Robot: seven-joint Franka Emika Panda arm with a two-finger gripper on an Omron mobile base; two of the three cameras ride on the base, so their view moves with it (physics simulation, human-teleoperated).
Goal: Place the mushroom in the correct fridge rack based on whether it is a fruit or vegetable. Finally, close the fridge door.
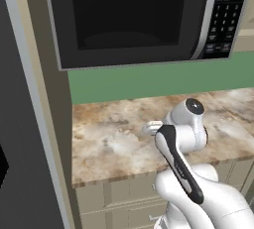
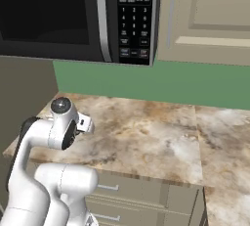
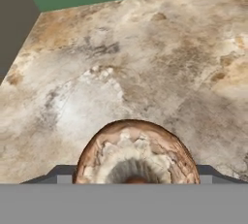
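mushroom (image 3: 136,152): light, soft, bruises; I'd pinch its cap sides gently.
hand (image 3: 135,179): holding mushroom, above the surface (image 3: 145,63).

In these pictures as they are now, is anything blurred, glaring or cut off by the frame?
Hand view: the mushroom is very near, soft-edged, and its lower part is cut off; a pale bright patch lies on the counter. Left base view: the microwave window is flat black, without glare. Right base view: even light, no hard shadows on the counter.
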